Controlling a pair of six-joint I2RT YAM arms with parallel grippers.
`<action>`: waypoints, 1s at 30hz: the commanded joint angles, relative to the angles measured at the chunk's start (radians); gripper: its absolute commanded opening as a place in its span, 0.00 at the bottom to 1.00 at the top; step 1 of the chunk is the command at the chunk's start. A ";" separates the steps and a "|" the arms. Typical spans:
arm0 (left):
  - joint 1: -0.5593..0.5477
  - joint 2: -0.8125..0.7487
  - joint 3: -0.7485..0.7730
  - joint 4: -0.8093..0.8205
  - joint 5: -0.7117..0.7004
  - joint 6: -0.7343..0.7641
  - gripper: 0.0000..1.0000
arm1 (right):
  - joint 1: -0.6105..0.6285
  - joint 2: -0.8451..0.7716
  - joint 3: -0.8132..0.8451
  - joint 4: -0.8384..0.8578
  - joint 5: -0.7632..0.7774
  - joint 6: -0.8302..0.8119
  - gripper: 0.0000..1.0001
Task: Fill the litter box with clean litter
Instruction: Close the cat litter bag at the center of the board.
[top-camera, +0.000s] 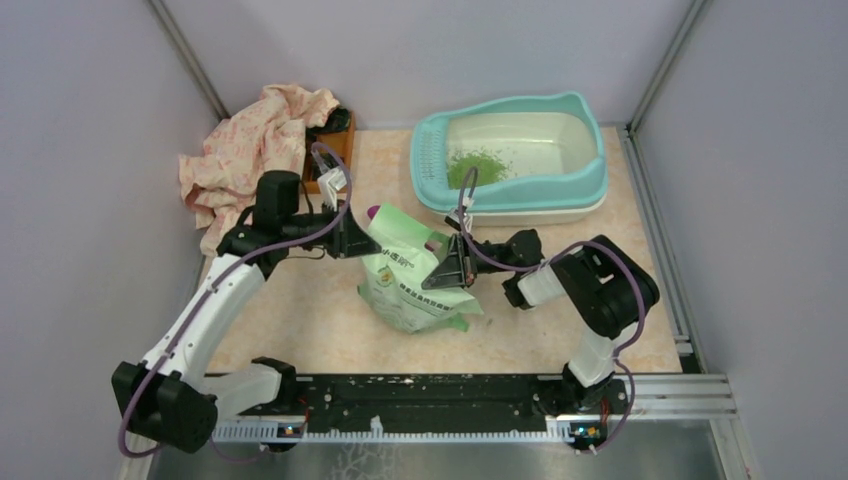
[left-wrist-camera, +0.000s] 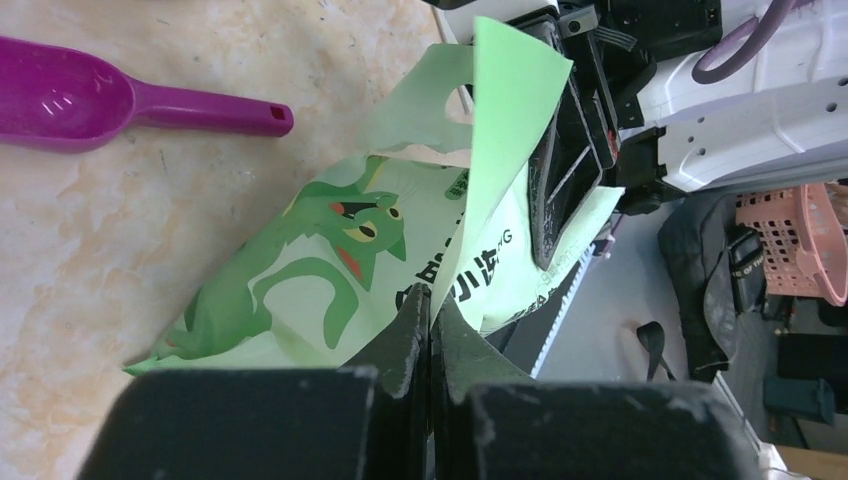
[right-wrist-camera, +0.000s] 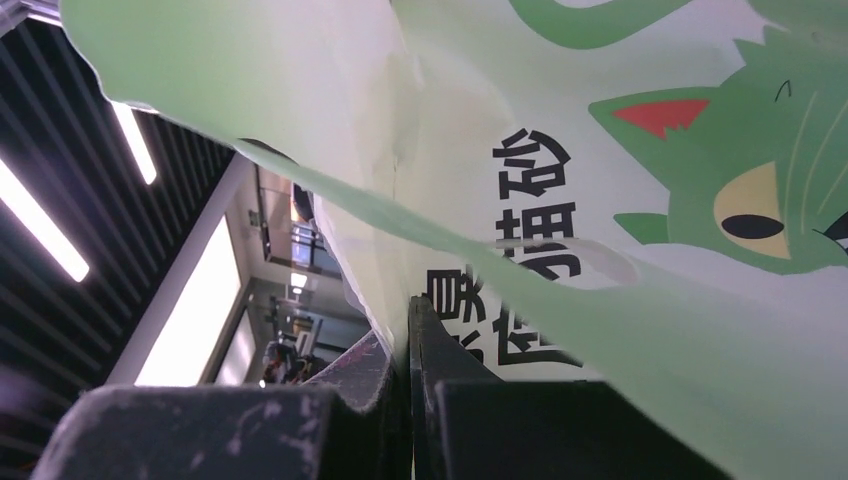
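Pinching bag (top-camera: 410, 275): left fingers (left-wrist-camera: 405, 340), right fingers (right-wrist-camera: 437, 352) | litter box (top-camera: 430, 160) teal-rimmed, cream basin | clean litter (top-camera: 478, 165) small green pile

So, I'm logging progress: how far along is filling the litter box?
Done: a small pile of clean litter lies in the litter box, near its perforated end. In hand: the left hand and right hand are both shut on the green bag, which sits on the table. Left: most of it is bare, so pouring remains.
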 joint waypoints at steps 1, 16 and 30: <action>0.044 0.026 0.066 -0.009 0.023 0.066 0.00 | 0.043 0.006 -0.001 0.181 -0.092 0.005 0.00; 0.064 -0.059 0.140 -0.071 -0.173 -0.023 0.39 | 0.106 0.014 0.105 0.182 -0.036 0.081 0.00; -0.121 -0.252 0.139 -0.215 -0.347 -0.527 0.99 | 0.108 0.055 0.148 0.182 0.053 0.116 0.00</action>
